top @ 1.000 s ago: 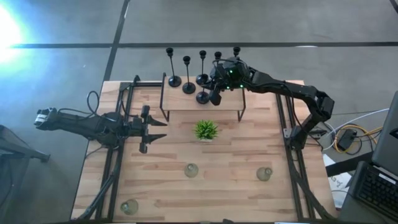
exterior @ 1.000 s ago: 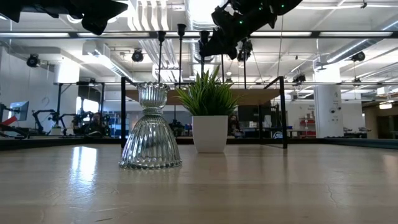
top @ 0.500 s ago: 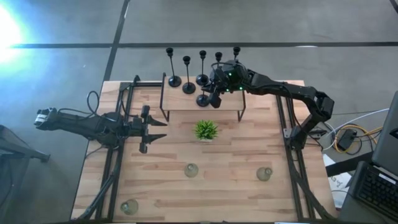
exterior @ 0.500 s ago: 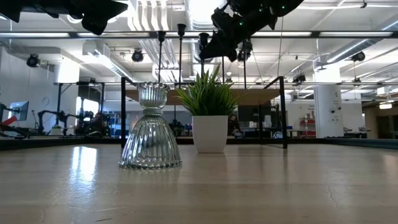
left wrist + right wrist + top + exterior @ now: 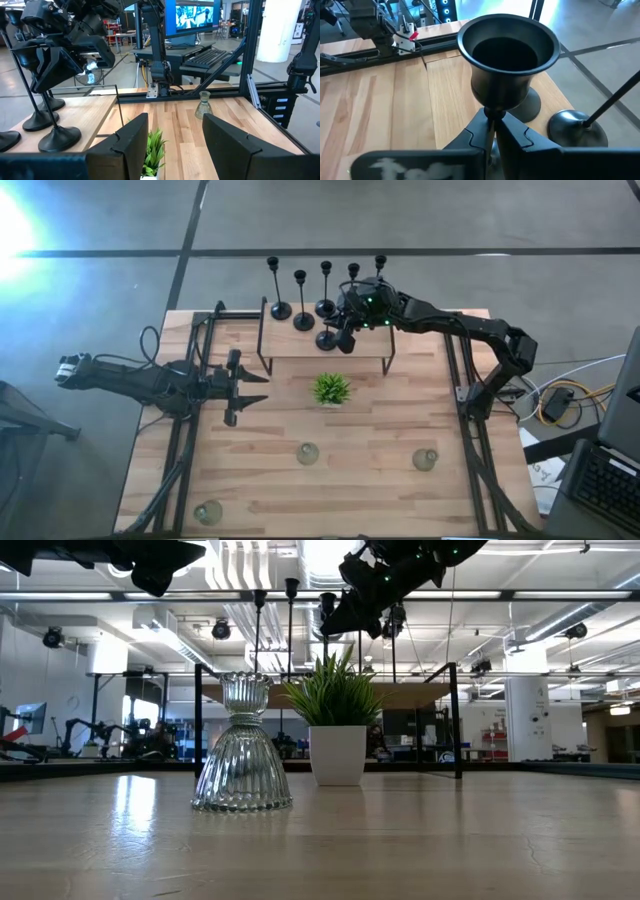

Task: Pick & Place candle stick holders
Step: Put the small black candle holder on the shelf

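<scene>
Left gripper (image 5: 243, 388) waits at 9 o'clock on the table (image 5: 380, 480), fingers spread wide, holding nothing. Glass holder (image 5: 207, 512) sits at 7 o'clock near the front edge, second glass holder (image 5: 307, 453) at 6 o'clock, third glass holder (image 5: 425, 458) at 4 o'clock. Small green plant (image 5: 331, 389) stands mid-table, just in front of the raised wooden shelf (image 5: 300, 345) at 12 o'clock. Black stick holders cluster on the shelf: leftmost stick (image 5: 279, 308), next stick (image 5: 303, 320), more behind them, close together with bases nearly touching. Right gripper (image 5: 494, 131) is over the shelf at 12–1 o'clock, pinched narrow on the stem of a black cup-top holder (image 5: 507, 59), neighbouring bases crowding just beside it. No readable writing anywhere.
</scene>
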Controlling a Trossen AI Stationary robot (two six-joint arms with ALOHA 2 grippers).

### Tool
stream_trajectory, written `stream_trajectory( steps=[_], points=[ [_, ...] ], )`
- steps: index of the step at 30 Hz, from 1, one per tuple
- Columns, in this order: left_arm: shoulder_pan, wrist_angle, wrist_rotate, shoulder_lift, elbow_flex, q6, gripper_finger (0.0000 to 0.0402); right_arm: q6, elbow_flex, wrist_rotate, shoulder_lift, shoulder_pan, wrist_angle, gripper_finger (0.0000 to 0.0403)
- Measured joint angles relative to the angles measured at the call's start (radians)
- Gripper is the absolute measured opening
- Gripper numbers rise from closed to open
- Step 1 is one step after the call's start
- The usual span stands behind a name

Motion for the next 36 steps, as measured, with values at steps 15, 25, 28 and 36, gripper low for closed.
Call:
stream_trajectory(
  steps=[15, 25, 28, 36],
  points=[
    [0.000, 0.000, 0.000, 0.000, 0.000, -0.001, 0.0193, -0.005, 0.000, 0.023, 0.001, 0.015, -0.004, 0.0104],
    [0.000, 0.000, 0.000, 0.000, 0.000, -0.001, 0.0193, -0.005, 0.000, 0.024, 0.001, 0.017, -0.013, 0.0163],
    [0.000, -0.001, 0.000, 0.000, 0.000, -0.001, 0.0193, -0.004, 0.000, 0.024, 0.001, 0.022, -0.014, 0.0173],
    [0.000, -0.010, 0.000, 0.000, 0.000, -0.002, 0.0193, -0.006, 0.000, 0.050, -0.012, 0.035, -0.055, 0.0177]
  ],
)
